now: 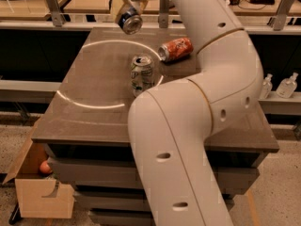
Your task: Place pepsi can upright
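The dark blue pepsi can [129,20] hangs tilted in my gripper [126,14], with its silver top facing the camera, lifted above the far left part of the table [94,102]. The gripper is shut on it at the top of the view. My white arm fills the middle and right of the frame.
A white-and-green can [142,74] stands upright near the table's middle. An orange-red can [176,49] lies on its side behind it. A cardboard box [42,194] sits on the floor at lower left. Bottles [281,85] stand on a shelf at right.
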Available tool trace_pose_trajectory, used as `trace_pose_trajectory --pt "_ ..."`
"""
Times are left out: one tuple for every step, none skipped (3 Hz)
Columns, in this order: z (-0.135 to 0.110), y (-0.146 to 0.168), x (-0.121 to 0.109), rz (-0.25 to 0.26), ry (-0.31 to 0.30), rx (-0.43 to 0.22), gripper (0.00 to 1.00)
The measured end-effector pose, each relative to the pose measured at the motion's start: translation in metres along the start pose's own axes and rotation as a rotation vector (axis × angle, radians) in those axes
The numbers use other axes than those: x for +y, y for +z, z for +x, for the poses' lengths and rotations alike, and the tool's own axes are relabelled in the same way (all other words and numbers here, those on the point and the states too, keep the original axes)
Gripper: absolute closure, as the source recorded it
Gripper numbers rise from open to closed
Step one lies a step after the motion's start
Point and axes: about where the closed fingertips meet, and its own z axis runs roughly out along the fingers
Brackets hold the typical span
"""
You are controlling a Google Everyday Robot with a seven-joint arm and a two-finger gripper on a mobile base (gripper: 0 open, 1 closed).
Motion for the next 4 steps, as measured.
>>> trace_pose_trajectory --pt "0.009 -0.052 -0.031 -0.025 -0.029 -0.121 1.00" --pt "0.028 -0.096 -0.030 -0.116 -0.149 -0.268 1.00" --pt "0.030 -0.161 0.006 -0.122 -0.307 -0.458 1.00" --pt "0.065 -0.187 0.054 -0.185 -0.388 -0.614 1.00"
